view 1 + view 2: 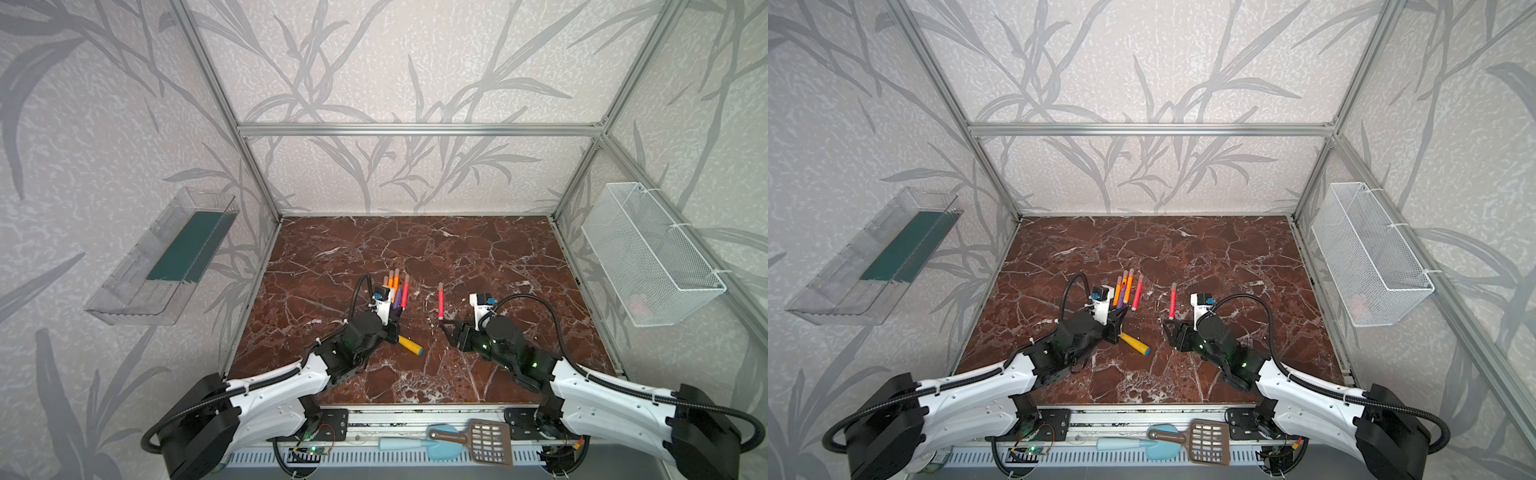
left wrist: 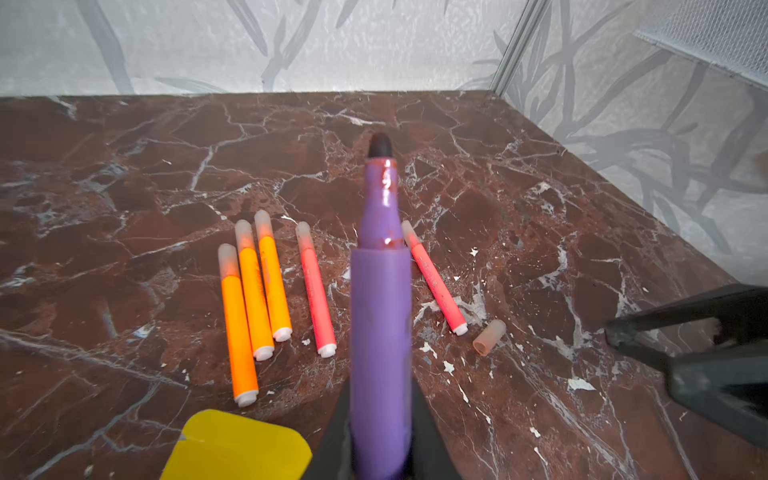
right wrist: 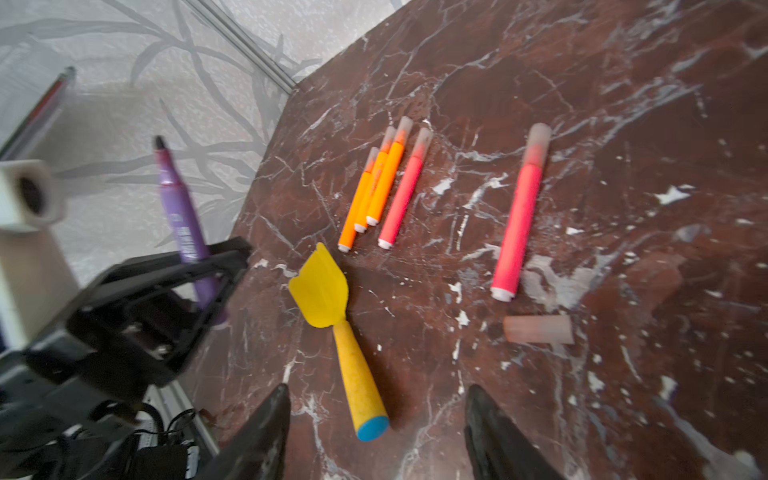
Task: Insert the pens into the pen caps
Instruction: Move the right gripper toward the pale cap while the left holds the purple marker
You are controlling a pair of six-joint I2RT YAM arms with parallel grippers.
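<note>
Clamping purple pen tight in left gripper, bare tip raised for capping — holding right gripper open, empty, near loose cap, likely for pickup.

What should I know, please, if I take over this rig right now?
The left end effector is shut on the uncapped purple marker pen, raised off the marble table.
The right end effector is open and empty, near the loose translucent pinkish plastic cap on the table.
Done: three orange pens and two pinkish-red pens lie capped.
Left: pick up that cap and seat the purple pen in it.
</note>
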